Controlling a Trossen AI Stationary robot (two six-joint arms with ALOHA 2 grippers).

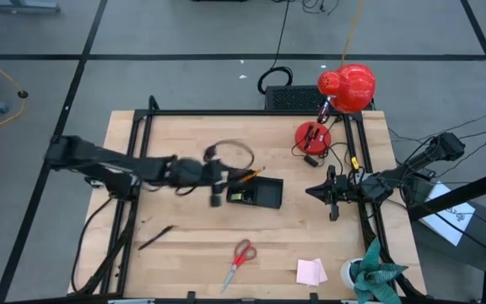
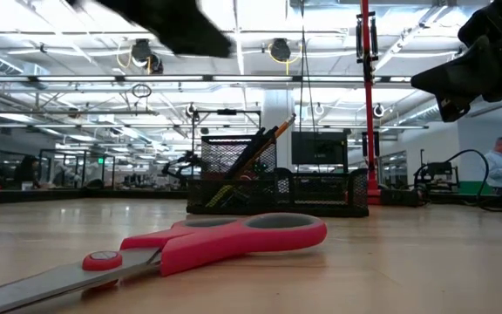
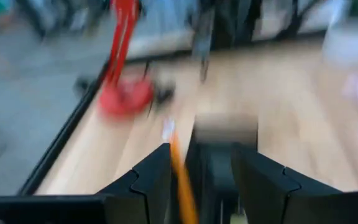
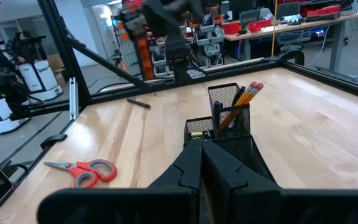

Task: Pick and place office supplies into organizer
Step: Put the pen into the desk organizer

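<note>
The black mesh organizer (image 1: 264, 196) (image 2: 321, 192) (image 4: 235, 140) sits mid-table. Orange pencils (image 1: 250, 175) (image 2: 267, 144) (image 4: 241, 102) stand slanted in its tall cup. My left gripper (image 1: 219, 187) (image 3: 202, 149) hovers open at the organizer's left end, above table height. In its blurred wrist view one orange pencil (image 3: 180, 177) runs between the spread fingers. My right gripper (image 1: 310, 191) (image 4: 201, 144) waits shut to the organizer's right. Red-handled scissors (image 1: 239, 257) (image 2: 207, 244) (image 4: 82, 171), a pink sticky-note pad (image 1: 310, 270) and a black pen (image 1: 154, 238) (image 4: 138, 103) lie flat on the table.
A red desk lamp (image 1: 346, 84) with its round base (image 1: 313, 135) (image 3: 124, 98) stands at the far right corner. A white pot with a teal plant (image 1: 378, 274) sits at the near right corner. Black frame rails (image 1: 142, 127) border the table.
</note>
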